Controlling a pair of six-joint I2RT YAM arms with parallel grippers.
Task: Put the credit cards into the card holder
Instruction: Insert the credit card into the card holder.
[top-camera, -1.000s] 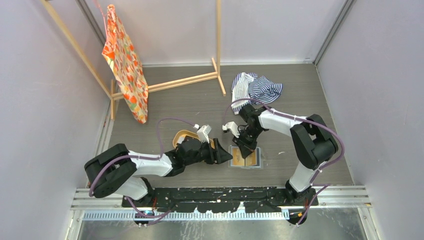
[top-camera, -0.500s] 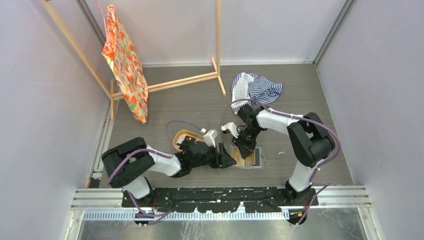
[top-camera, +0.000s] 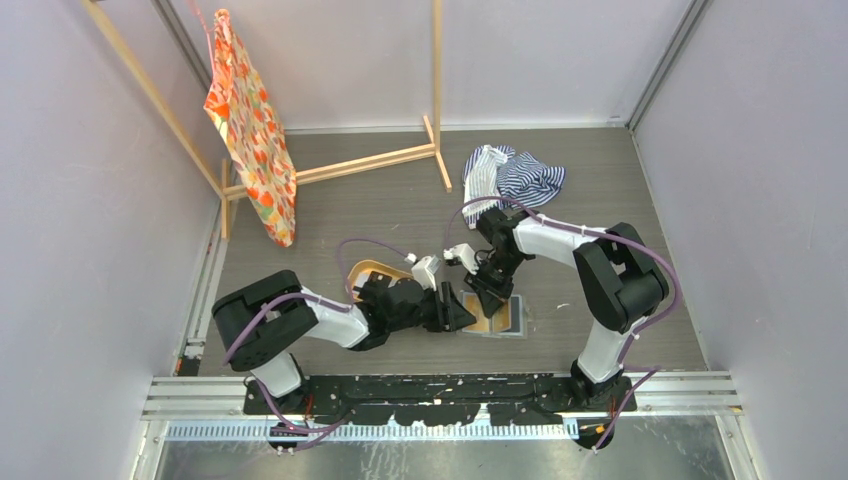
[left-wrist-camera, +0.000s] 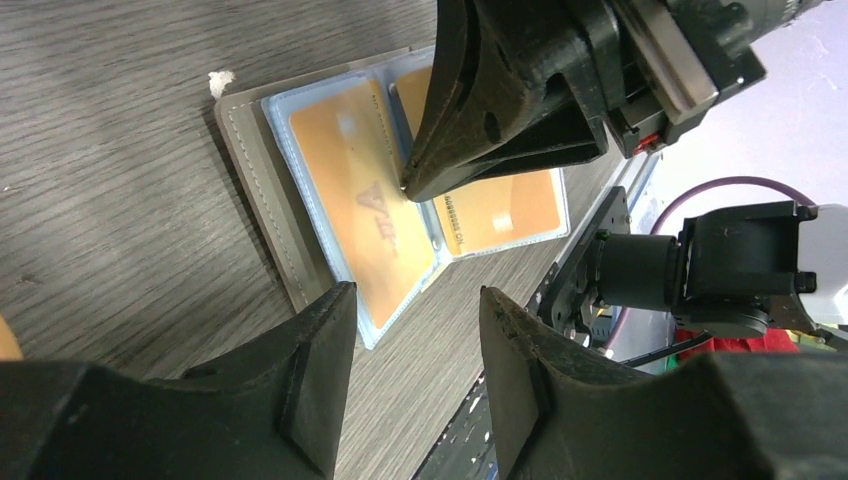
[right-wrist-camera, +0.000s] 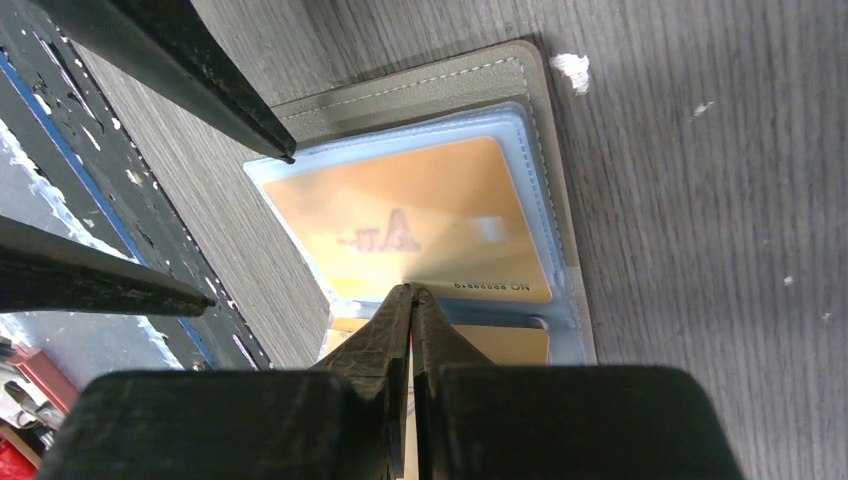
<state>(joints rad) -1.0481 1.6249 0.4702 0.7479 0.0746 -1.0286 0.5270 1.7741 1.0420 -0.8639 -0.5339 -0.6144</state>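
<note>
Grey-brown folding card holder (left-wrist-camera: 255, 190) lies open on the surface (left-wrist-camera: 110, 170), orange-tan credit cards (left-wrist-camera: 360, 215) sleeved inside; right jaws, pressed together, touch one card's edge, left jaws spread alongside; seating seems underway, needing a gentle push

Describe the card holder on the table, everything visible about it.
The flat grey-brown folding card holder lies open on the dark wood-grain table, stitched cover down. Its pale blue clear sleeves show two orange-tan cards, one per side. A white speck sits by one corner. The right arm's shut black claw rests its tip on the sleeves near the fold; the left arm's open claw stands at the holder's edge, contact unclear.
</note>
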